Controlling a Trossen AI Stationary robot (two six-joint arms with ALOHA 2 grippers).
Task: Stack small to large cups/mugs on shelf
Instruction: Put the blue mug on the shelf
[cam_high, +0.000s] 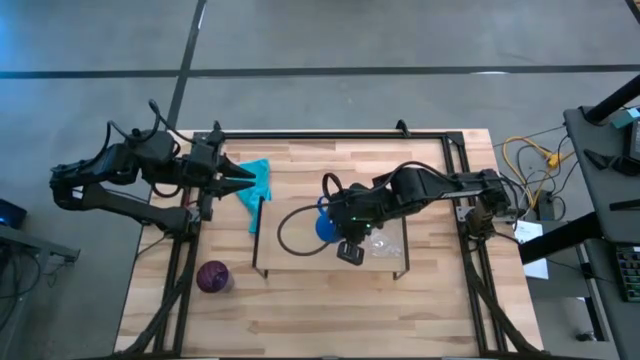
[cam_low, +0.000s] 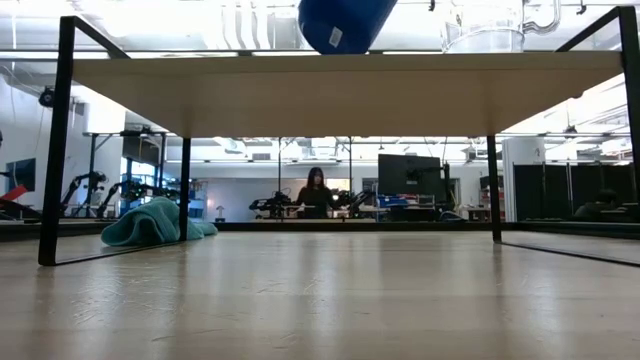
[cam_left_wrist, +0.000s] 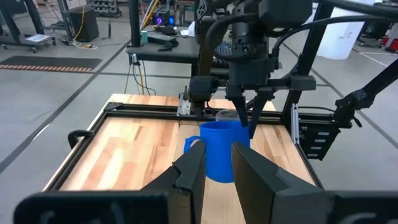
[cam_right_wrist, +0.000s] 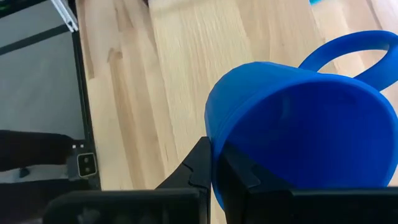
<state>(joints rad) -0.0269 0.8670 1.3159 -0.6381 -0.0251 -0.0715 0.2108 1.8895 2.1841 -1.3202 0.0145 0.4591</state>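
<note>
**Blue mug gripped by the rim over the shelf**

Right hand (cam_right_wrist: 212, 171) is closed on the rim of the bright blue plastic mug with a handle (cam_high: 326, 226), one finger inside and one outside. A rim pinch probably keeps the mug's base free for setting down. The mug hangs tilted just above the low light-wood shelf with black wire legs (cam_high: 290, 255), beside the small clear glass cup (cam_high: 385, 243). The larger purple cup (cam_high: 212, 277) stands on the worktop (cam_high: 330, 310), well apart. Left hand (cam_high: 240, 179), fingers slightly parted and empty, waits over the teal cloth (cam_high: 256, 190).
</note>
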